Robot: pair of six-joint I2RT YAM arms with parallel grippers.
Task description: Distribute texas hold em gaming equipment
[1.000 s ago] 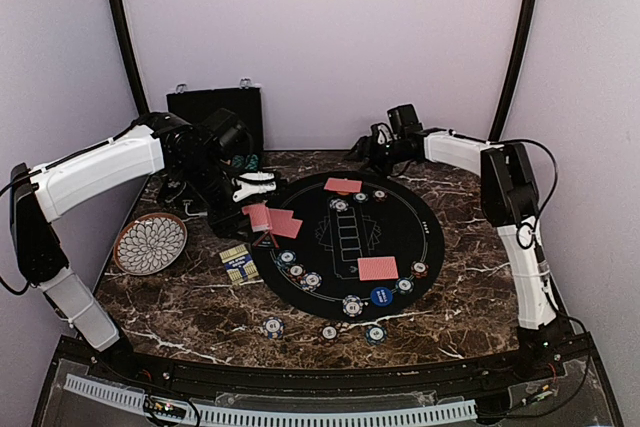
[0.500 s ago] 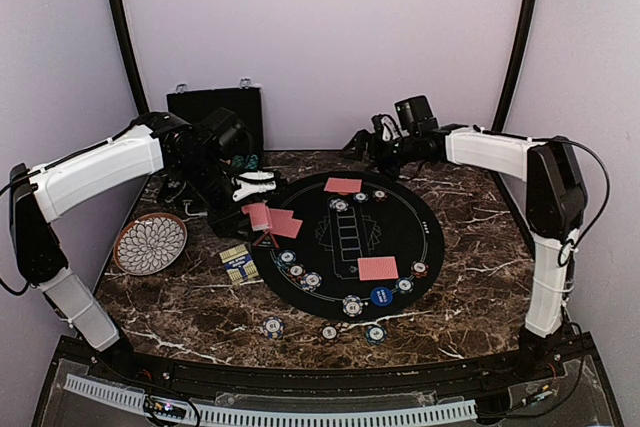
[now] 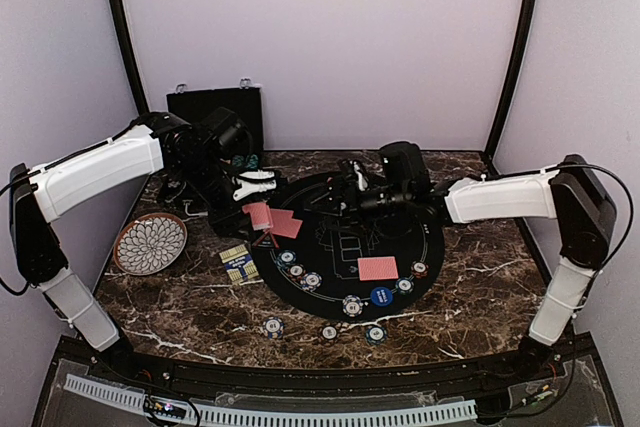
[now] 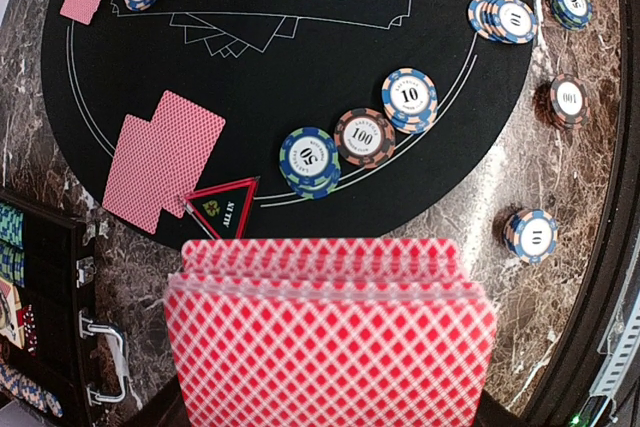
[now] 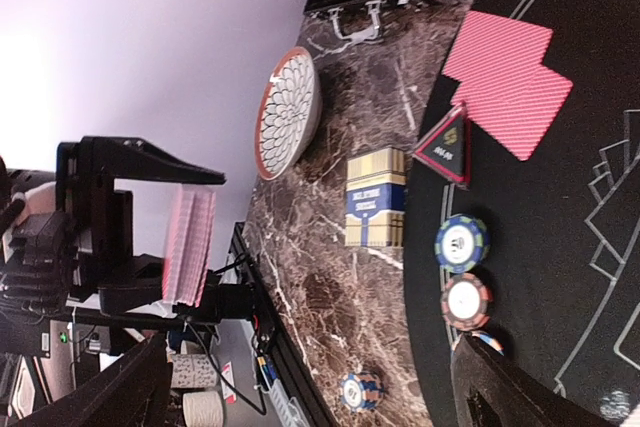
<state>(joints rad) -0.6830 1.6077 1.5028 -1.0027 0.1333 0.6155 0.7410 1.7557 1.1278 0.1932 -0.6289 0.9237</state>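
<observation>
Right claw swung in from back edge, now over black mat, jaws spread wide, nothing held. Left claw clamped on red-backed deck by mat's left edge. Card pairs, chip stacks already out; more dealing likely left.

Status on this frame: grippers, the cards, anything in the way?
Left gripper shut on card deck. Right gripper open, empty, above mat far side. Dealt cards, chips on mat; no obstruction seen.
</observation>
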